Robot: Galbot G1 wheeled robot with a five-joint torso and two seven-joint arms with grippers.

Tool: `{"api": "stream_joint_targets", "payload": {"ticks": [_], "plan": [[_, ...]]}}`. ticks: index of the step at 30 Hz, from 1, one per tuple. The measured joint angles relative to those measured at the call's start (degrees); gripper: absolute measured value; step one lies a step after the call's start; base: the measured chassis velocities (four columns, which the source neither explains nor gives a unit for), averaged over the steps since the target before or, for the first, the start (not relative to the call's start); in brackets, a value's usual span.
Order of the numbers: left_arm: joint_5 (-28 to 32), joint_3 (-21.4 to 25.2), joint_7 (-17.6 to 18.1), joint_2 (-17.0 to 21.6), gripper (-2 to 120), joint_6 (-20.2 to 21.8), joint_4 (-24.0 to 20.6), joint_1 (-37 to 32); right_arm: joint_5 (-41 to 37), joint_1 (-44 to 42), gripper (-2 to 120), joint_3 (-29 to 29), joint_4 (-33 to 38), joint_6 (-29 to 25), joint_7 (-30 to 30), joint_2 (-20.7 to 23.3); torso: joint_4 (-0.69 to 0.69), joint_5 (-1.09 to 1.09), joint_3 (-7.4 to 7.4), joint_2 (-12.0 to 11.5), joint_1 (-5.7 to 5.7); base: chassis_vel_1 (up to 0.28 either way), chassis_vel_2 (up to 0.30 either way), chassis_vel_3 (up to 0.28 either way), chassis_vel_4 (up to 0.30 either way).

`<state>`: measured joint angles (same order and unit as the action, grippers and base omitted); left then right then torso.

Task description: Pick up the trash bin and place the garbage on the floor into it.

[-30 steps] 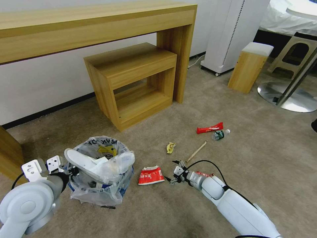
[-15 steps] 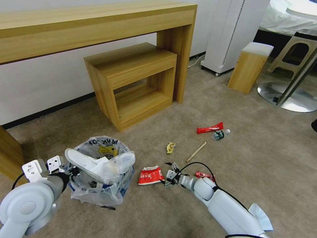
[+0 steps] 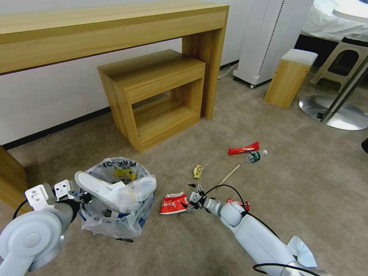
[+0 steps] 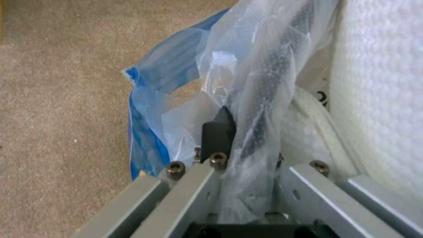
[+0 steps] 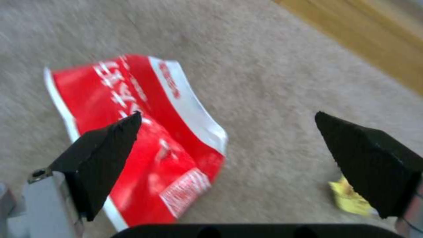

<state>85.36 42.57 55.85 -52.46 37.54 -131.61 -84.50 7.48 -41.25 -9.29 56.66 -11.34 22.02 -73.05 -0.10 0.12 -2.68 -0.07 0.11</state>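
Right hand (image 3: 190, 199) low over floor (image 3: 268, 184), fingers spread wide, nothing held; red-white packet (image 3: 174, 202) just beside it, on trash bin side.

Risk, my read: packet flat and thin; fingertips may skate over foil or dig carpet pile, pushing it away instead of pinching. One finger (image 5: 103, 155) overlaps packet, other sits off its edge: lopsided grip likely.

Left hand (image 4: 240, 145) clamped on just the liner at trash bin (image 3: 117, 199) edge; bag could tear or slip.

Bin holds white slipper (image 3: 96, 188), sticking above rim; could tip out. Rest inside unclear.
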Motion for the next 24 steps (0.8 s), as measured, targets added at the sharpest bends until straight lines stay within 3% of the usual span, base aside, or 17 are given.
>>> {"api": "stream_joint_targets", "payload": {"ticks": [15,20,24], "plan": [[-0.1,0.1,-0.1,0.2,0,0.0,-0.2,0.0,-5.1,3.5,100,-0.7,-4.3,-3.0,17.4,-2.8,0.0,0.01,0.0,0.0,0.0,0.0,0.0,0.0,0.0],[-0.2,0.1,-0.1,0.1,0,0.0,-0.5,-0.2,-3.9,3.7,100,0.0,-5.3,-2.8,21.7,-3.2,0.0,0.0,0.0,0.0,0.0,0.0,0.0,0.0,0.0],[-0.3,0.2,-0.1,0.1,0,0.0,-0.6,-0.3,-5.6,3.2,100,0.3,-5.4,-0.8,21.5,-2.7,0.0,0.01,0.0,0.0,0.0,0.0,0.0,0.0,0.0]]}}
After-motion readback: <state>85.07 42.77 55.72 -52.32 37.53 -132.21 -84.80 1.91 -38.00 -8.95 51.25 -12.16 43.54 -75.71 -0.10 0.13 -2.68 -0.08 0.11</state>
